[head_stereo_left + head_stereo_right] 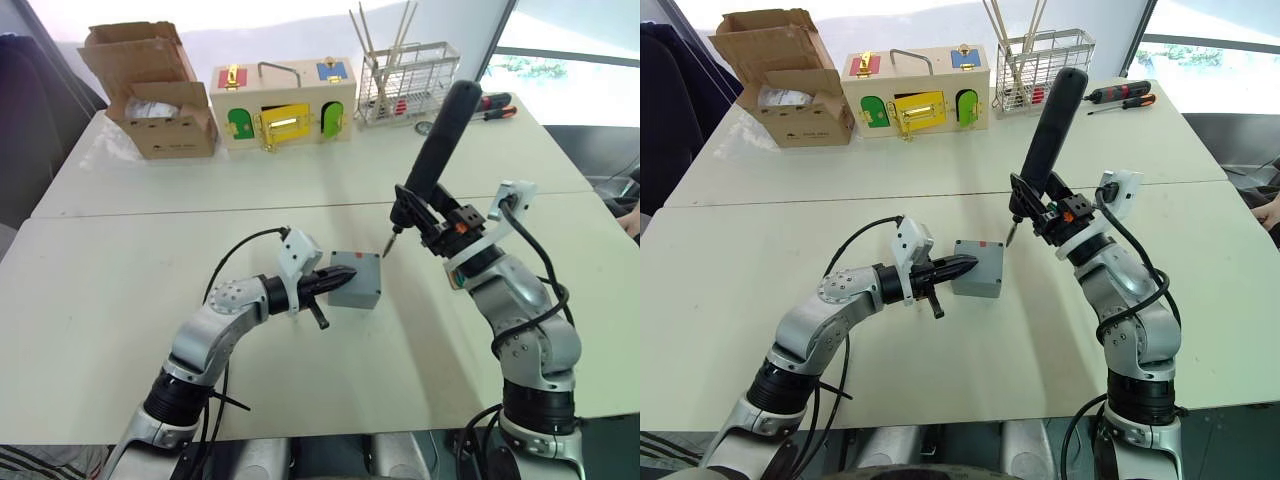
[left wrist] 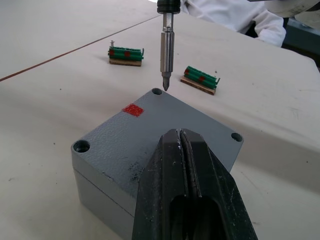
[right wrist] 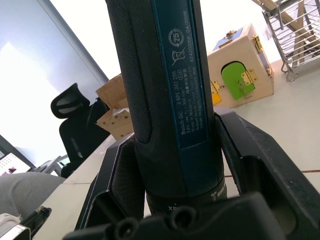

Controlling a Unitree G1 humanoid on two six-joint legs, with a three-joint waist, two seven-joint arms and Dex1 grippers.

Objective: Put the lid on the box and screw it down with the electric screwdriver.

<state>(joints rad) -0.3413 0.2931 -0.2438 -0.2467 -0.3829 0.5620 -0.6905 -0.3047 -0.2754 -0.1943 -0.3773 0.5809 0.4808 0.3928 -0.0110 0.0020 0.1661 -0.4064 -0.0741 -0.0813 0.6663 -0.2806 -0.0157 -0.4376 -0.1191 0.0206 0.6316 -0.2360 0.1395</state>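
Note:
The grey lid (image 2: 150, 132), with a red mark near one corner, lies on the grey box (image 1: 356, 293) in the middle of the table, and a seam shows between them. My left gripper (image 1: 348, 274) is shut, its fingertips resting on the lid's top. My right gripper (image 1: 432, 218) is shut on the black electric screwdriver (image 1: 441, 130), which it holds upright and tilted. The metal bit (image 2: 166, 55) hangs just above a corner screw hole (image 2: 157, 91) of the lid, not touching it.
Along the table's far side stand a cardboard box (image 1: 160, 100), a wooden box with coloured doors (image 1: 283, 105), a wire basket (image 1: 405, 85) and hand screwdrivers (image 1: 497, 105). Two green strips on small blocks (image 2: 126, 52) lie to the right of the grey box. A person's white sleeve (image 2: 235, 15) is off the table's right side.

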